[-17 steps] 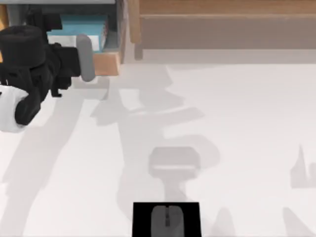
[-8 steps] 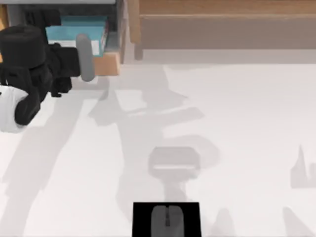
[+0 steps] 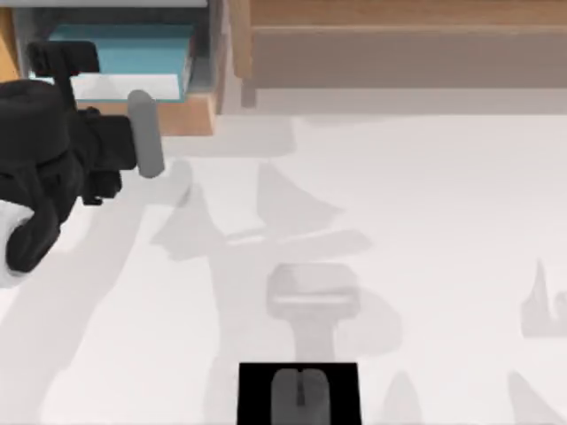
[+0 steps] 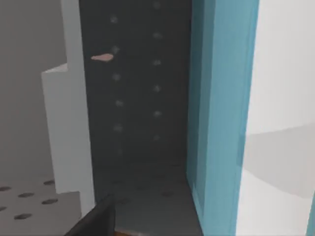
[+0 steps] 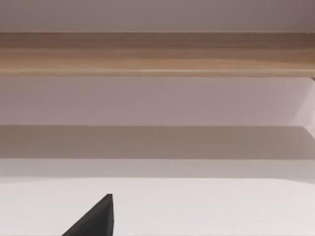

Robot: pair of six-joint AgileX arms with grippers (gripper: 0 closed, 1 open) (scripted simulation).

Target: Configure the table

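Table (image 3: 425, 221) surface spreads white and plain across nearly the whole top view, shadows of my arms lying over its middle. Along its far edge I see the light-brown wooden shelf unit (image 3: 399, 44), which also spans the right wrist view as a wood band above a pale recess (image 5: 157, 54). To the left of the shelf stands the grey box with a wood front (image 3: 190, 113), its compartment open, showing a teal item (image 3: 120, 55) with a white front side lying in it. My left arm (image 3: 44, 177), black and bulky, sits at the top view's left side, reaching toward that wood front, with a grey rounded piece of the gripper against its black housing. I cannot tell whether the left gripper's fingers are apart or together. The left wrist view looks into a dark grey recess (image 4: 138, 98) with the teal item (image 4: 221, 108) beside it. At the near edge of the table lies a black mat (image 3: 299, 392) with a grey mouse (image 3: 299, 390) on it. A dark finger tip (image 5: 96, 219) of my right arm shows in the right wrist view over the white tabletop; I cannot tell that gripper's state either.
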